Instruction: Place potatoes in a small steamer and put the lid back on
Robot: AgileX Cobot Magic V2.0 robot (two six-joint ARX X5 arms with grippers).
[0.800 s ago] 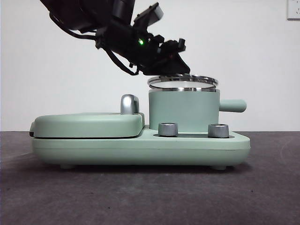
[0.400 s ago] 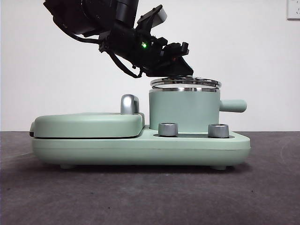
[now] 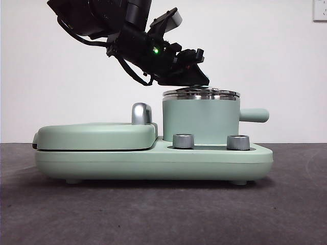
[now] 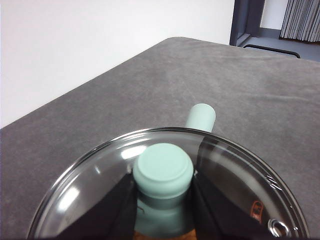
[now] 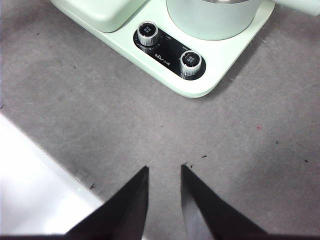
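The small steamer (image 3: 200, 120) stands on the right half of the mint-green cooker base (image 3: 153, 162), its stubby handle (image 3: 254, 115) pointing right. The glass lid (image 3: 201, 93) lies level on the steamer's steel rim. My left gripper (image 3: 191, 76) reaches down from the upper left and is shut on the lid's green knob (image 4: 163, 171), one jaw on each side. Through the glass (image 4: 235, 175) only a brown sliver shows under the knob, so the potatoes are mostly hidden. My right gripper (image 5: 164, 167) hangs nearly closed over bare table in front of the cooker.
A flat griddle cover (image 3: 97, 135) with a chrome handle (image 3: 141, 113) fills the base's left half. Two steel dials (image 3: 183, 141) (image 3: 238, 142) sit on the base's front; the right wrist view shows them too (image 5: 148, 33). Grey table (image 3: 163, 214) extends in front.
The left gripper has lowered the lid from a slightly tilted hover just above the steamer's rim down onto the rim. The gap between lid and rim has closed.
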